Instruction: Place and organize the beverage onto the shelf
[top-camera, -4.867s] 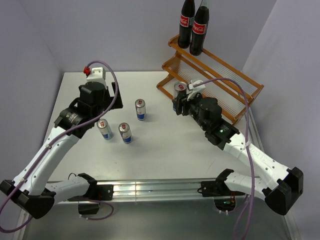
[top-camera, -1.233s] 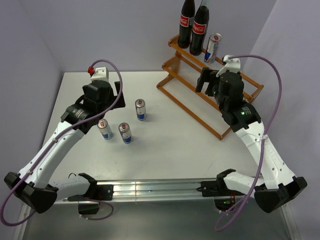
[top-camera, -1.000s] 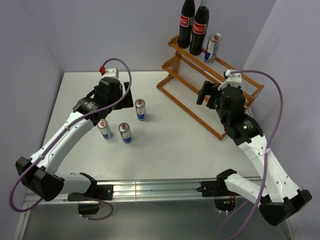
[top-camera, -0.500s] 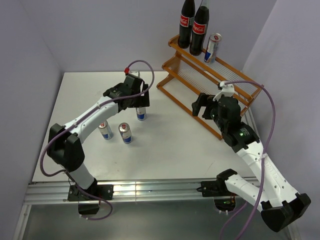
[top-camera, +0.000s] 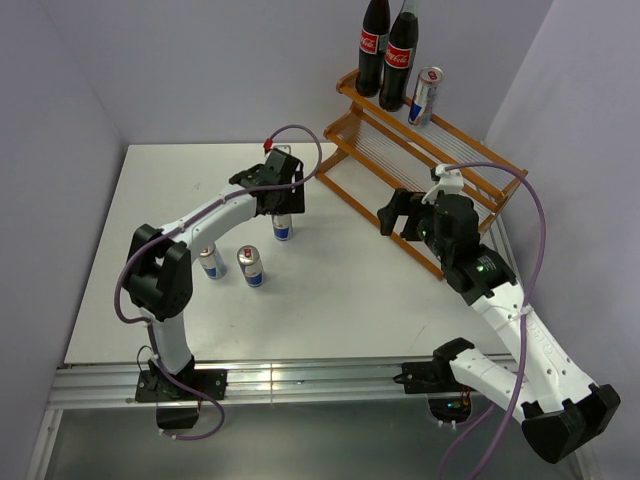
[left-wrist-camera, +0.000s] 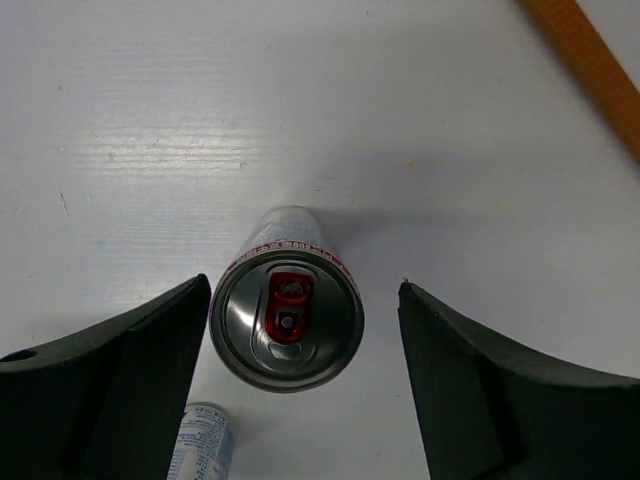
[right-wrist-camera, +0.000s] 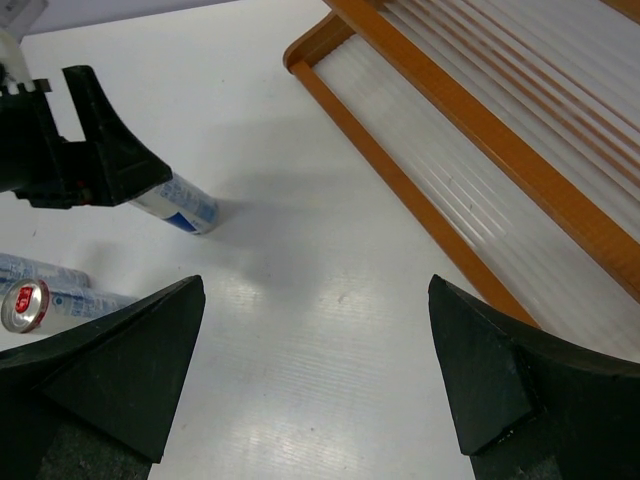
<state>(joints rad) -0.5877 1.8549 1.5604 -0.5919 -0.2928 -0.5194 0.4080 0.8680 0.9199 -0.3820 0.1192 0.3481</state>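
Hanging over the middle of the white table, the left gripper is spread wide, one finger on either side of an upright can. Two more cans stand to its lower left. At upper right, the shelf carries two cola bottles and a fourth can on its top tier. The right gripper gapes empty beside the shelf's lower rail.
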